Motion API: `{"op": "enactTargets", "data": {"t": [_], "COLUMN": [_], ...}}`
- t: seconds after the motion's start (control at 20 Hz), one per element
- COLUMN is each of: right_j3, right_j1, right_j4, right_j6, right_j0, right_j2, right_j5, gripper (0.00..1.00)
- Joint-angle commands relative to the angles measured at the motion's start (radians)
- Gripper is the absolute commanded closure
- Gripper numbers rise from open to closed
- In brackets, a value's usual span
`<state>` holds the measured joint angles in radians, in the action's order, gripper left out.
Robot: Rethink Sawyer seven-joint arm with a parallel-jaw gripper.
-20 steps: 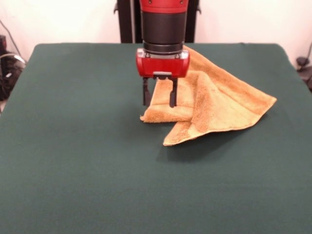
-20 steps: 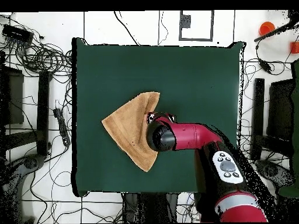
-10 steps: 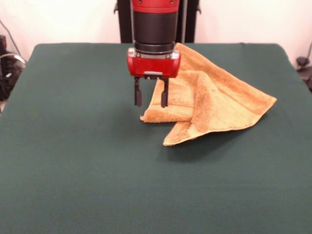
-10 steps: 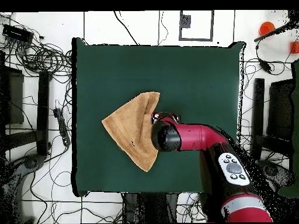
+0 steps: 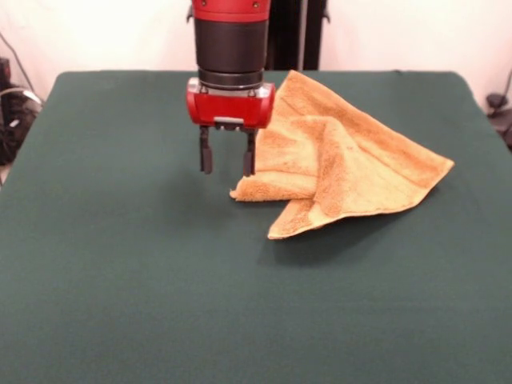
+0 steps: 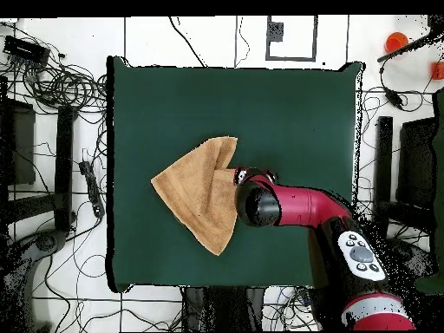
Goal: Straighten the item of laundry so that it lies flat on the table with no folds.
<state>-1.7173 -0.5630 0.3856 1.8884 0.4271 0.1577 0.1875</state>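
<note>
One folded towel is all we have to work on: in the front view its nearest doubled corner points toward the camera, and the cloth runs back and to the right across the green desk as a rough triangle. Our end effector hangs just off the towel's left edge, fingers apart and empty, so we judge the cloth lies to its right in that view.

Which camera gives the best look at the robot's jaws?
The front view: the gripper hangs open and empty beside the towel, both dark jaws visible. In the overhead view the arm's red and black wrist covers them almost entirely.
</note>
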Motion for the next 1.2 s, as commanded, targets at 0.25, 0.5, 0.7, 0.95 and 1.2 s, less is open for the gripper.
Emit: {"op": "enactTargets", "data": {"t": [0.25, 0.5, 0.7, 0.95, 1.2], "right_j3": [-0.028, -0.033, -0.028, -0.021, -0.014], "right_j1": [0.099, 0.099, 0.104, 0.118, 0.130], "right_j4": [0.033, 0.025, 0.025, 0.037, 0.041], "right_j6": [0.036, 0.041, 0.041, 0.037, 0.041], "right_j0": [-0.033, -0.030, -0.031, -0.031, -0.036], "right_j2": [0.068, 0.076, 0.076, 0.071, 0.064], "right_j5": [0.024, 0.023, 0.022, 0.005, -0.011], "gripper": [0.00, 0.00, 0.00, 0.00, 0.00]}}
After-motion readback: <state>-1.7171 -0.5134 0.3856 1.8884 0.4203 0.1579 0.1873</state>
